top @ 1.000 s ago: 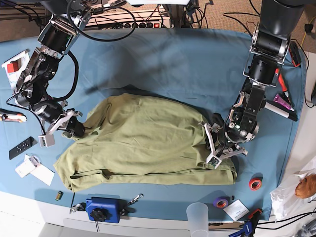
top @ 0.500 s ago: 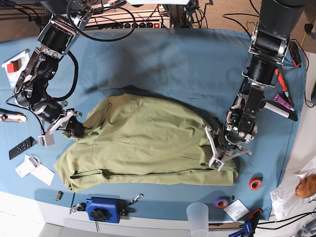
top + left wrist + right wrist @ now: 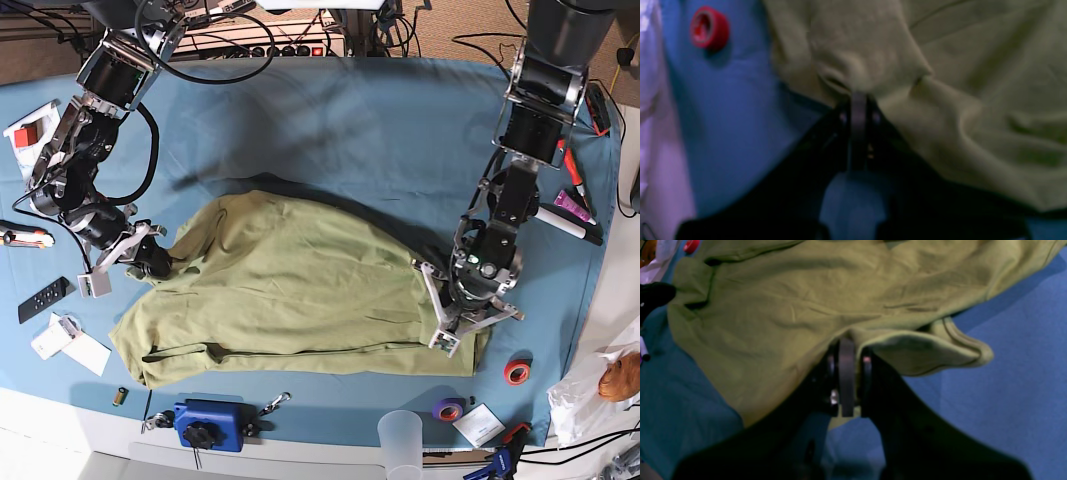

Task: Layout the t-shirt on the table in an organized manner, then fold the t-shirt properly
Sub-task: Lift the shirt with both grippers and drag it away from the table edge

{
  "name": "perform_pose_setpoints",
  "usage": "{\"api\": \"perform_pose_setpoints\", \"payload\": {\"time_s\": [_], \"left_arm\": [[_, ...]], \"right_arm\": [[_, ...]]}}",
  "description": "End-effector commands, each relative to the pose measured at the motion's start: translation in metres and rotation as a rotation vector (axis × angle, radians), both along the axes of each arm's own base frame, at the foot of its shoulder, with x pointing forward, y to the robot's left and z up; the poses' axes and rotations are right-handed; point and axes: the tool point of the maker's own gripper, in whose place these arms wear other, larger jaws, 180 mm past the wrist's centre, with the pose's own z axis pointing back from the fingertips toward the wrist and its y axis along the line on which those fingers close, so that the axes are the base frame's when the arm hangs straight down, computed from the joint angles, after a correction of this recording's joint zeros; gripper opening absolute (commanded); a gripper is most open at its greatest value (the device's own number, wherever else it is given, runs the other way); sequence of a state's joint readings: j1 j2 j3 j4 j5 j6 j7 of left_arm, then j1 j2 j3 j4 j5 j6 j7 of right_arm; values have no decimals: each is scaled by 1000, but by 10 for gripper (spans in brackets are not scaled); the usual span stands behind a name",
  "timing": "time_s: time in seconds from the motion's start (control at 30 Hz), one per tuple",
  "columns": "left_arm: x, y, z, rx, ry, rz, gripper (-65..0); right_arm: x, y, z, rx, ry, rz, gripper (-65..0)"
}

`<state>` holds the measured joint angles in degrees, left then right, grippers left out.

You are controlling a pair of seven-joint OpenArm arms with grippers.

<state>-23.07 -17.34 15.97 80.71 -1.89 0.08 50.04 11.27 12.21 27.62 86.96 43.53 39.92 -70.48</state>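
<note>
Left gripper [image 3: 462, 322] higher than before, like right gripper [image 3: 846, 340] pinching t-shirt [image 3: 300, 285]; clamps plain only wrist-side.

A robotics lab or workshop: two black arms [image 3: 520, 150] stand over a table [image 3: 350, 130] under teal cloth, with a power strip [image 3: 290, 48] and cables along the back edge, and tape rolls [image 3: 517, 372], markers [image 3: 560, 225], a remote [image 3: 45, 299] and a blue tool [image 3: 208, 423] scattered around.
</note>
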Motion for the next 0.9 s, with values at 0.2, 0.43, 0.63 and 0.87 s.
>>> {"api": "perform_pose_setpoints", "payload": {"time_s": [0.2, 0.43, 0.63, 0.87], "left_arm": [[-15, 35, 29, 104, -59, 71, -650], [-59, 44, -15, 148, 37, 89, -650], [-91, 71, -22, 299, 55, 195, -650], [-116, 51, -7, 256, 23, 161, -650]], "right_arm": [[10, -3, 21, 5, -72, -4, -650], [9, -4, 20, 1, -62, -2, -650], [-7, -1, 22, 71, -7, 44, -650], [-15, -7, 44, 146, -100, 25, -650]]}}
